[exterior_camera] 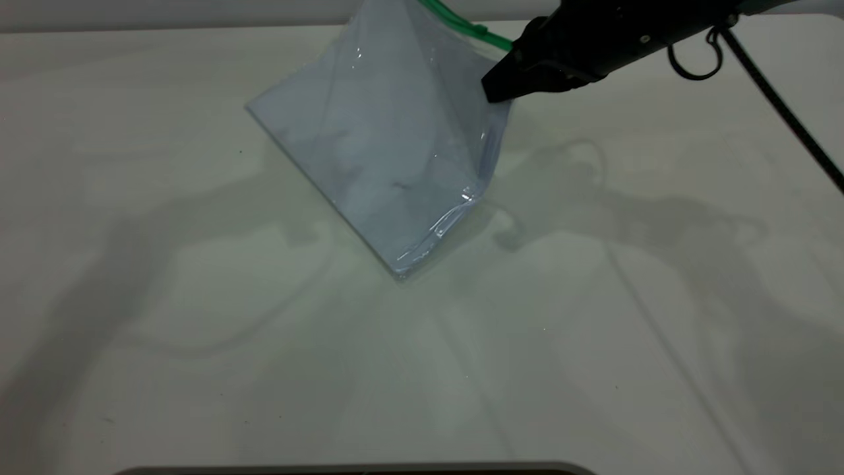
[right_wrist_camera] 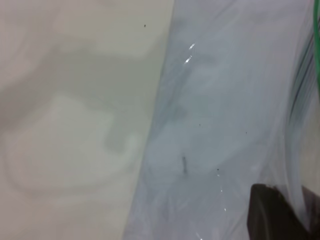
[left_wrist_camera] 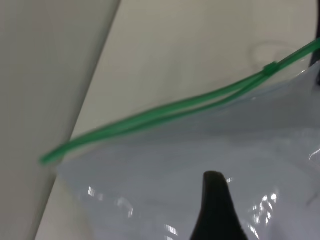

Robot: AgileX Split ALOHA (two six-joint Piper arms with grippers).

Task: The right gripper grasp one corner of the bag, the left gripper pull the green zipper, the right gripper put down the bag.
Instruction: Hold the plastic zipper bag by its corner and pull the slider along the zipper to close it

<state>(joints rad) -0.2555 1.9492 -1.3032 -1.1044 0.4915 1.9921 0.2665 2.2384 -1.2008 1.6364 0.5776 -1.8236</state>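
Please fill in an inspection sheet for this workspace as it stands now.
Surface: pale table, arm shadows across it.
Job's things: bag tented up, one corner on the table; zipper along its raised edge, slider near one end.
Clutter: nothing seen.
Grippers: right pincer at the bag's raised side, shut on it; left pincer shows in the left wrist view, over the bag below the zipper.
Cables: braided cable trailing from the right arm.
Surroundings: dark edge at the near side.
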